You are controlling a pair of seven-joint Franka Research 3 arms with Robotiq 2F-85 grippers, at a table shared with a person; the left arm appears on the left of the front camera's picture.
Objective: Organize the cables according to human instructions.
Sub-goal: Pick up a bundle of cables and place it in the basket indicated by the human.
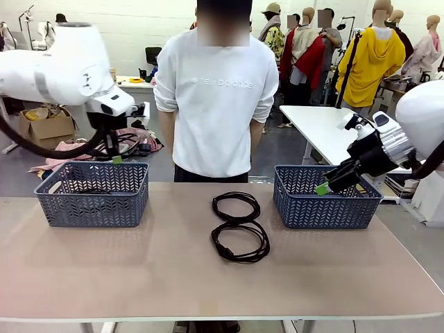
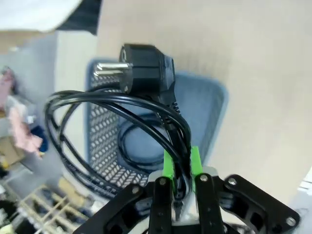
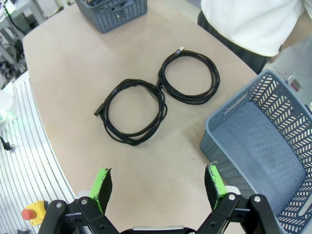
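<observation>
Cables: the left wrist view shows one coil (image 2: pixel 146 75), plug showing, pinched between the left gripper's (image 2: pixel 181 161) closed pads above the left basket (image 2: pixel 209 105), with another coil (image 2: pixel 122 144) lying inside it. From the right wrist view, two coils (image 3: pixel 187 99) touch on the table (image 3: pixel 73 63) right of that basket, ahead of the right gripper's (image 3: pixel 158 178) wide-spread, empty fingers.

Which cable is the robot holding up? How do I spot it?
Find the blue basket at the robot's left end of the table. Right above it the left gripper is shut on a coiled black cable. Unlike the two cables lying flat mid-table, this one hangs in the air and shows a chunky plug with two metal pins.
</observation>
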